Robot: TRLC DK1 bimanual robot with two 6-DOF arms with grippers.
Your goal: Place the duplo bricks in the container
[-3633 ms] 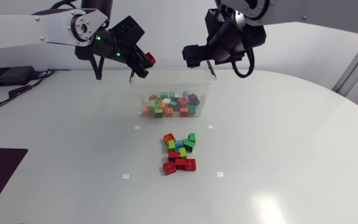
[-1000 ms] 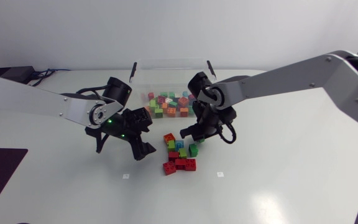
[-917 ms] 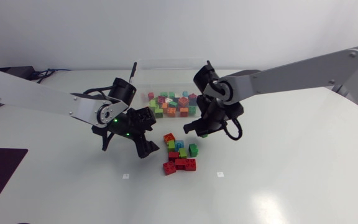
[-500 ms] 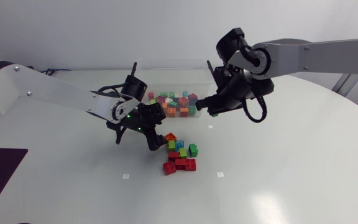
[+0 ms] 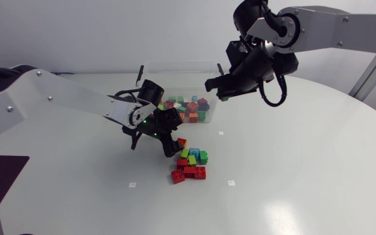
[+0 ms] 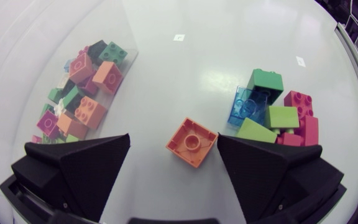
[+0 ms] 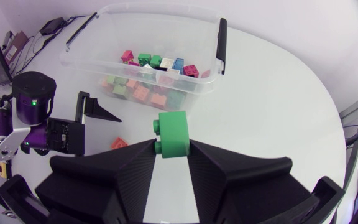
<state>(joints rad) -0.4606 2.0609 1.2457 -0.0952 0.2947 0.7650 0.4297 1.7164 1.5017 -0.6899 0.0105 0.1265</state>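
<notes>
- Many bricks [image 5: 181,111] lie in the container [image 5: 178,81].
- The right hand [image 7: 171,148] grips a green brick [image 7: 173,134] near it.
- The left hand [image 6: 174,142], wide, straddles an orange brick [image 6: 192,142]; a pile [image 5: 191,164] waits on the bench [image 5: 292,170].

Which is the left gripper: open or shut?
Open. The left gripper has its fingers wide apart; the orange brick lies loose between them.
</notes>
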